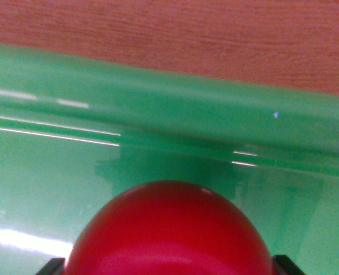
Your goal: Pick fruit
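A round red fruit (169,232) fills the bottom centre of the wrist view, sitting right between the gripper (169,269), whose dark finger tips just show at either side of it; they appear to flank or pinch the fruit, though whether they press on it cannot be told. Beyond the gripper lie a green tray (158,109) and, past its far rim, a wooden table (215,34). The reach looks done and lifting remains; the arm points down, low over the tray.

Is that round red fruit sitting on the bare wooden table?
No, the round red fruit lies over the glossy green plastic tray, while the brown wooden table shows only beyond the tray's rim.
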`<act>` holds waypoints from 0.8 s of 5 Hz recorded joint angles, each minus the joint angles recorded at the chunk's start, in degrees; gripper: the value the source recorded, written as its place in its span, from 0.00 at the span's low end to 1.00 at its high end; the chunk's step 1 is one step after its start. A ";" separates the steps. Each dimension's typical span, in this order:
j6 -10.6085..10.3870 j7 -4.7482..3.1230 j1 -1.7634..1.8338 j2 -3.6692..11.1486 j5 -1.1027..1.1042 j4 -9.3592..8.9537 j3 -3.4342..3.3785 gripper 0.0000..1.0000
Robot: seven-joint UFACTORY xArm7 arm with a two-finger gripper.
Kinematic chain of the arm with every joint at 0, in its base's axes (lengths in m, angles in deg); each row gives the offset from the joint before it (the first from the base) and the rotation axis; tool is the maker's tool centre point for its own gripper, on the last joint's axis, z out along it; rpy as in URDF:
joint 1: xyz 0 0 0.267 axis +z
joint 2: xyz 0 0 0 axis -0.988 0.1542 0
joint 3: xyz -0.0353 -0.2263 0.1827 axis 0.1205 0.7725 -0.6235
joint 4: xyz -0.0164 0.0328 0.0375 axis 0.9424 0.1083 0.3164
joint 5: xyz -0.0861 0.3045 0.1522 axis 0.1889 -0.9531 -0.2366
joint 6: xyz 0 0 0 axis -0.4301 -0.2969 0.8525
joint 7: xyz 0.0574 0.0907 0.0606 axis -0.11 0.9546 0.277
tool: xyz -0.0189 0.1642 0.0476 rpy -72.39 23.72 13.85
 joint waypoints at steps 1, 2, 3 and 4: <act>0.00 0.00 0.00 0.00 0.00 0.00 0.00 1.00; 2.33 -0.02 0.01 -0.90 0.02 1.43 0.00 1.00; 2.33 -0.02 0.01 -0.90 0.02 1.43 0.00 1.00; 4.92 -0.05 0.02 -1.90 0.03 3.02 0.00 1.00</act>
